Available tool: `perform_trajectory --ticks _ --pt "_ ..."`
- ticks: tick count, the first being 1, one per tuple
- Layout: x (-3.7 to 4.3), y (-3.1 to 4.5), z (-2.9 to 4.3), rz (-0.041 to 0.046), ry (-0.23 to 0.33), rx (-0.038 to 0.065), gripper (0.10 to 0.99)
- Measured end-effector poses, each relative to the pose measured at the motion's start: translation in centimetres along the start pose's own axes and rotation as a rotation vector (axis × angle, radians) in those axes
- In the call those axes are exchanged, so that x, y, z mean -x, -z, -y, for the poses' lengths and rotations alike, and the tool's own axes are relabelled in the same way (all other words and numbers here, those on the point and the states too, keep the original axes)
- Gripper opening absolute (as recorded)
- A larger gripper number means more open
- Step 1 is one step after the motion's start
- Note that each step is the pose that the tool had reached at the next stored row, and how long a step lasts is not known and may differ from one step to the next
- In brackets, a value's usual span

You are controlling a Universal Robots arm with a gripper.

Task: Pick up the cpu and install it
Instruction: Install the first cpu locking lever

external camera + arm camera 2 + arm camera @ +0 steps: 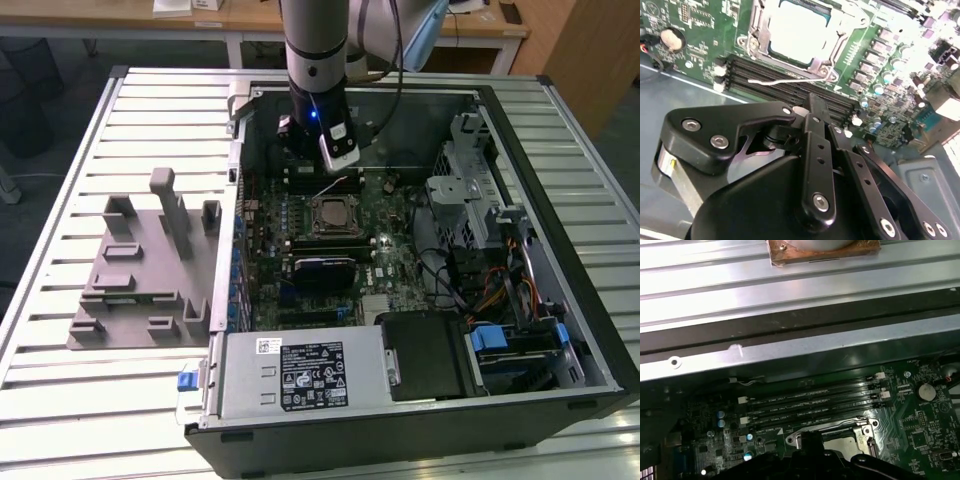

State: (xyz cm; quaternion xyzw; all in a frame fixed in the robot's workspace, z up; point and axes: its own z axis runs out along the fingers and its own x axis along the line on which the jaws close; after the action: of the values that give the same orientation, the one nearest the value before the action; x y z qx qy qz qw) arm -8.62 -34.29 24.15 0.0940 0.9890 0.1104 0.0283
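Silvery-grey square metal cpu (799, 31) already sat in its silver socket frame (826, 59), while the black gripper (812, 107), empty with fingers together, hung at its twelve o'clock in the exterior view; securing the frame apparently remained.

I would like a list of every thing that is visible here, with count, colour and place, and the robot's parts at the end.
cpu: one, silvery-grey, lying in its socket on the motherboard, in both wrist views.
motherboard: one, green, inside the case.
memory slots: four, black, beside the socket.
coin cell: one, silver, on the motherboard.
case: one, grey and black, open, lying on the table.
power supply: one, grey, at the case's near edge.
holder: one, grey, on the table at the exterior view's left of the case.
table: one, pale slatted metal.
arm: one, silver, above the case.
gripper: one, black, over the memory slots.
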Motion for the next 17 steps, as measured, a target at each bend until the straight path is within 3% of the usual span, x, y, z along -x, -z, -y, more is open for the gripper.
perform_trajectory --ticks 5,11,17 --pt "0.6 -0.43 -0.06 0.0053 -0.012 -0.013 0.106" --pt "0.98 -0.79 -0.18 0.0161 -0.03 -0.046 0.106" --pt "1.4 -1.26 -0.36 0.0198 -0.042 -0.053 0.106"
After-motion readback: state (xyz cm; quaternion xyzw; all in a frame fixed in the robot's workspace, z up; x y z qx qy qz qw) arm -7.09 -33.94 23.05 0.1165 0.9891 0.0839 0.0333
